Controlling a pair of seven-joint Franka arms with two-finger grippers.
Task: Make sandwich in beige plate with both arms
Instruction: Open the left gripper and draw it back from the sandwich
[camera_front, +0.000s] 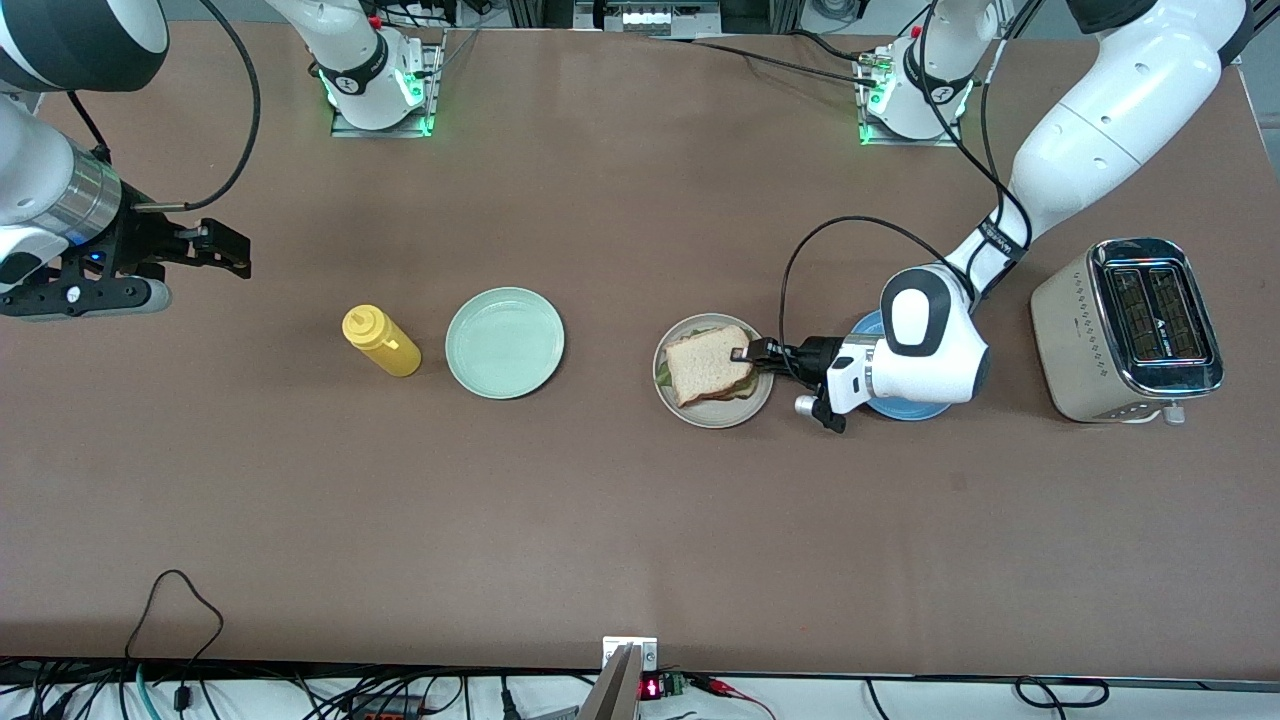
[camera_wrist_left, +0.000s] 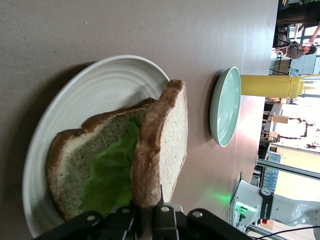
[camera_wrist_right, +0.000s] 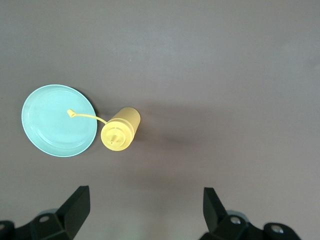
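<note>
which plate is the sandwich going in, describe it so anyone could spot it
Start at the silver toaster at the left arm's end of the table; beside it lies a blue plate, and next along is the beige plate. Unlike the blue and mint-green plate, it holds bread and lettuce, with the left gripper shut on the top slice.

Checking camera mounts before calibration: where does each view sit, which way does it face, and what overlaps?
Front: high across the table, facing both bases; shows both arms, left gripper at the beige plate.
Left wrist: on the left arm, its fingers pinching the top bread slice.
Right wrist: looks down, open right gripper.
Shared by all: mustard bottle, mint-green plate.
</note>
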